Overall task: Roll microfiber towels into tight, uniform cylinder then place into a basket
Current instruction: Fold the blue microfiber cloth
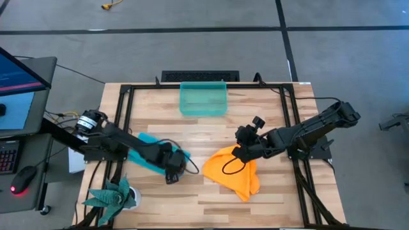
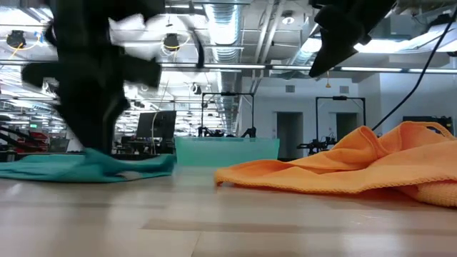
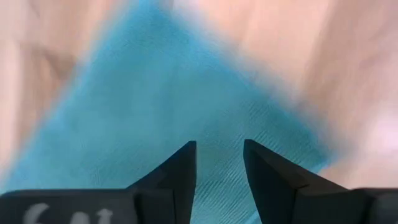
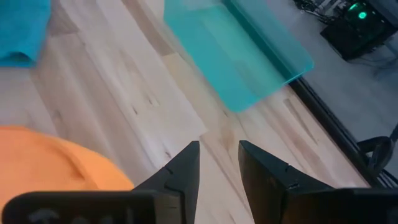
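Note:
The teal-blue towel [image 1: 147,139] lies flat on the table's left half; it also shows in the low view [image 2: 78,168]. My left gripper [image 1: 174,167] is open, pointing down over the towel's right end [image 3: 155,112], its fingertips low at the cloth [image 2: 96,143]. The orange-yellow towel [image 1: 235,174] lies rumpled right of centre [image 2: 343,168]. My right gripper [image 1: 240,152] is open and empty, well above the towel's far edge [image 2: 323,66]. The teal-green basket [image 1: 203,98] stands at the far middle [image 4: 249,56]. My left gripper's open fingers [image 3: 183,171] point down at the teal towel near its right end. Whether they touch the cloth, I cannot tell.
A green spiky plant in a white pot [image 1: 116,195] stands at the near left corner. Bare wood lies between the two towels [image 1: 195,137] and in front of the basket. A black cable loop [image 1: 231,167] hangs over the orange towel.

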{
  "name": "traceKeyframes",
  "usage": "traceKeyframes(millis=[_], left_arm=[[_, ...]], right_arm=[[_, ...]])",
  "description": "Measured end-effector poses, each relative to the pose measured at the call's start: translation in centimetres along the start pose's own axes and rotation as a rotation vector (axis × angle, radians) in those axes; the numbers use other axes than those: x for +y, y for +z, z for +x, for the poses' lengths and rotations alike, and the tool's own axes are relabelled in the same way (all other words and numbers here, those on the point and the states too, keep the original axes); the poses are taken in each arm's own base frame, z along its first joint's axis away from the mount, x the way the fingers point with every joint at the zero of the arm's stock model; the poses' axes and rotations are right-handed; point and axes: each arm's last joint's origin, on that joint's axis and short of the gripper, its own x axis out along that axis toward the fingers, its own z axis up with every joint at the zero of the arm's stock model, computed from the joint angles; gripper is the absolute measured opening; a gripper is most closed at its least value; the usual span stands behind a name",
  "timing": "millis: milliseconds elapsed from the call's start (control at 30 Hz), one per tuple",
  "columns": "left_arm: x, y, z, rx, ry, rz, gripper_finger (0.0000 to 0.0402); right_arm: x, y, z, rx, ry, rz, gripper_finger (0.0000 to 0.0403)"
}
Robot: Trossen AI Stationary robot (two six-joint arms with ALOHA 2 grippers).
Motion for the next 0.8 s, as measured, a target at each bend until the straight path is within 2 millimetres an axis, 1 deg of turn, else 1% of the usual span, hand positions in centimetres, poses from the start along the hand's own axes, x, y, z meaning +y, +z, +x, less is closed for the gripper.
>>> traceKeyframes(millis=[67,133,267,367,500,600,667,800], left_arm=[[-0.6,0.0,-1.3,-0.067,0.057,-0.011,0.0115],[-0.8,-0.5,-1.5,-0.089,0.135,0.0,0.0109],[-0.9,-0.7,-1.9,-0.126,0.191,-0.052,0.0103],[0.6,-1.2,-1.8,-0.065,0.311,-0.158,0.0102],[2.9,-2.0,-2.0,-0.013,0.493,-0.365,0.0102],[4.1,-2.4,-1.4,0.031,0.525,-0.504,0.0102],[4.7,-2.7,-0.9,0.07,0.523,-0.561,0.0102],[6.0,-3.1,0.2,0.086,0.537,-0.665,0.0102]], right_arm=[[-0.2,0.1,0.2,0.004,-0.005,0.01,0.0134],[-0.2,0.1,0.3,0.006,-0.008,0.015,0.0134],[-0.3,0.2,0.3,0.006,-0.007,0.018,0.0134],[-0.2,0.2,0.3,0.006,-0.005,0.018,0.0134],[-0.2,0.2,0.3,0.006,-0.005,0.018,0.0134],[-0.2,0.1,0.3,0.006,-0.004,0.019,0.0134],[-0.1,0.1,0.2,0.006,-0.001,0.018,0.0134],[0.0,0.0,0.2,0.007,0.0,0.019,0.0134]])
